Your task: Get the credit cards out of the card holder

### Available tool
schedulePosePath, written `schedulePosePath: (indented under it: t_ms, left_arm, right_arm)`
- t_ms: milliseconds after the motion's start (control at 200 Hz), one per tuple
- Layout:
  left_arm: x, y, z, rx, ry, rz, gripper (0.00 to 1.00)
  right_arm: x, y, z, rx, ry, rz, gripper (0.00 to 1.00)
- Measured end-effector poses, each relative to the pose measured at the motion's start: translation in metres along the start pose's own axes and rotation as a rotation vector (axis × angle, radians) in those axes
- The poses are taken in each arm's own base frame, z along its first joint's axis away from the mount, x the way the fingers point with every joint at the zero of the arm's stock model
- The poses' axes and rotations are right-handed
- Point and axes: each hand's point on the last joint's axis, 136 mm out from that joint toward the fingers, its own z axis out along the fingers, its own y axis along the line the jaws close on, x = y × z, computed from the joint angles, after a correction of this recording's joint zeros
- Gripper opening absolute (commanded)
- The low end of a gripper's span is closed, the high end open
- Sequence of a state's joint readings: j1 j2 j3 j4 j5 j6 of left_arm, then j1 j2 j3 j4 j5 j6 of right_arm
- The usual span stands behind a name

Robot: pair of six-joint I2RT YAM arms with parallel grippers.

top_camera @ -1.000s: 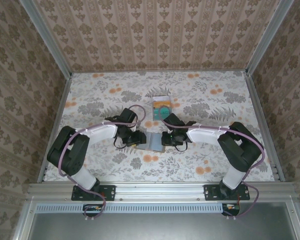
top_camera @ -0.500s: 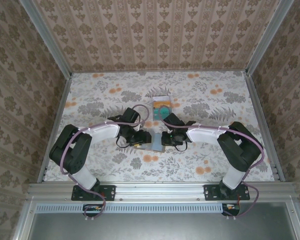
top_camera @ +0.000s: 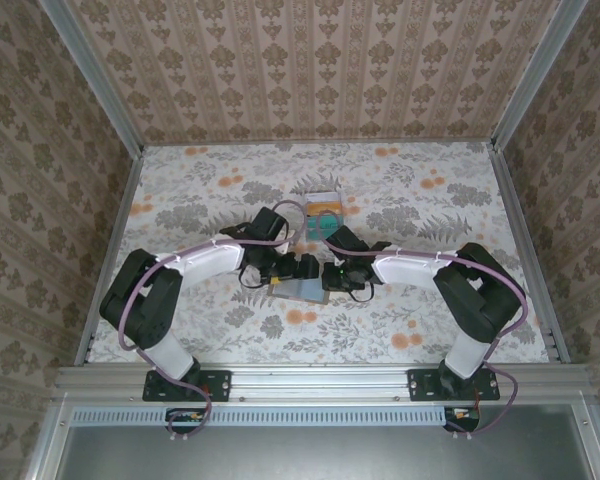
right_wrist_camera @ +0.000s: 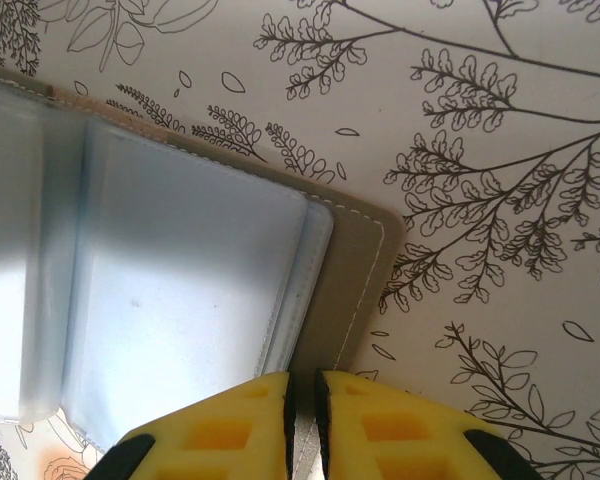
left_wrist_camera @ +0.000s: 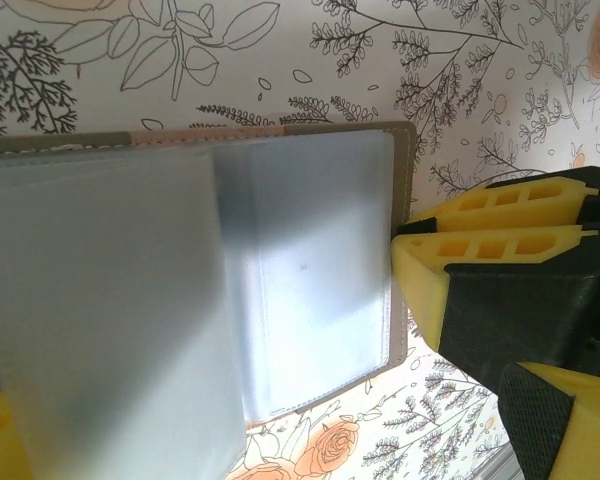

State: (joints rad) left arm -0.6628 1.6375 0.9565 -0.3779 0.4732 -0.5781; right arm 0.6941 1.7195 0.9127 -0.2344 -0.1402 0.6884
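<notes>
Right pincer (right_wrist_camera: pixel 302 395) nips the card holder (right_wrist_camera: pixel 180 290) edge at lower centre, nearly closed; the left wrist view shows the left pincer (left_wrist_camera: pixel 275 435) gaping wide, gripping nothing.

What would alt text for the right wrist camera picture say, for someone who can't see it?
The right gripper, its yellow fingers almost together, pinches the tan edge of an open card holder; pale blue-grey sleeves face up, on a tabletop printed with leafy line drawings.
</notes>
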Motion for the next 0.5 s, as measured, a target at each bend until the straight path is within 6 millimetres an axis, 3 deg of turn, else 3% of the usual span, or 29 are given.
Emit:
schedulePosePath:
  t_ms: [300,500]
  left_arm:
    - [0.003,-0.025,-0.002,0.087,0.022,0.037,0.78]
    - [0.006,-0.042,0.003,0.14,0.05,0.069,0.74]
  right_arm:
    - [-0.002,-0.002,-0.002,0.0,-0.006,0.005,0.19]
    - [-0.002,-0.011,-0.014,0.003,-0.033,0.022,0.19]
